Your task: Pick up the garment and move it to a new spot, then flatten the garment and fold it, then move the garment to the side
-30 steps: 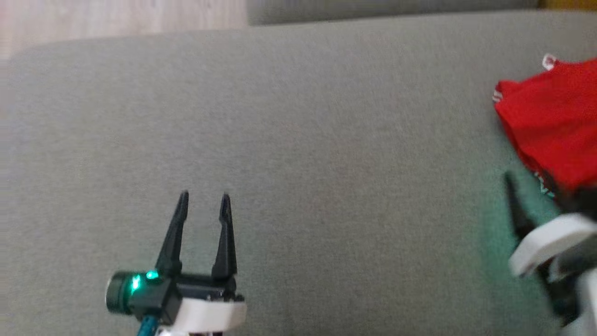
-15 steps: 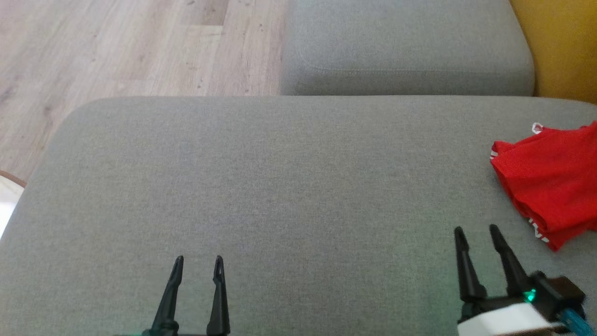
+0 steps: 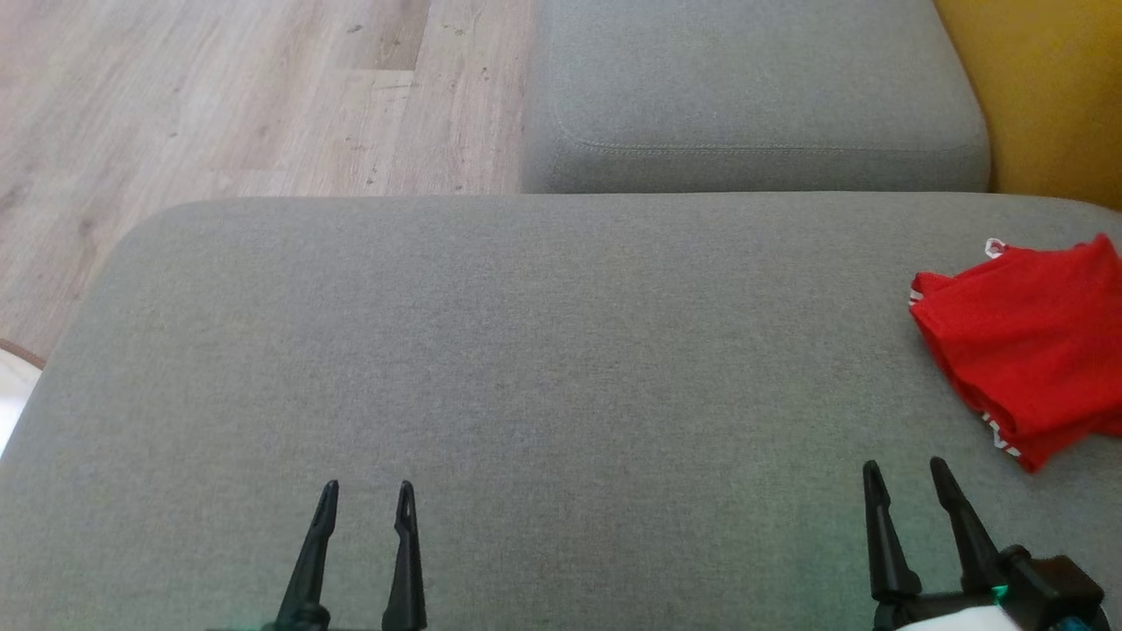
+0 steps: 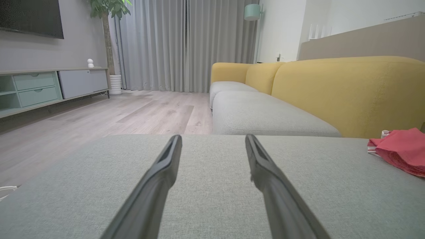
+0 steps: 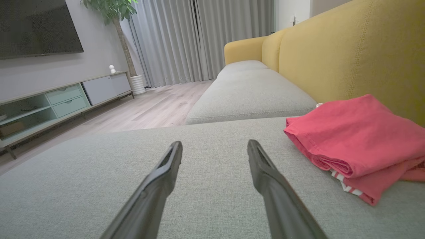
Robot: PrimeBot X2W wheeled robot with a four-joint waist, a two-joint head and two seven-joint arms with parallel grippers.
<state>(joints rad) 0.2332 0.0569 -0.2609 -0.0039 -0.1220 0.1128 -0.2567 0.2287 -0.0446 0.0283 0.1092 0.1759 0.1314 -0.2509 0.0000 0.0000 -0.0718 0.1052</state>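
Garment (image 3: 1017, 342), folded, is being supported by the grey cushion (image 3: 526, 350) at the frame's right edge, left gripper (image 3: 366, 487) and right gripper (image 3: 904, 464) being held wide open and empty at the bottom edge; the fold is probably being endangered if only one layer is pinched.

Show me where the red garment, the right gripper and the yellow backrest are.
red garment (image 3: 1017, 350), head view, middle of its top surface.
right gripper (image 3: 904, 467), head view, midway between its two fingertips.
yellow backrest (image 3: 1043, 96), head view, its front face.
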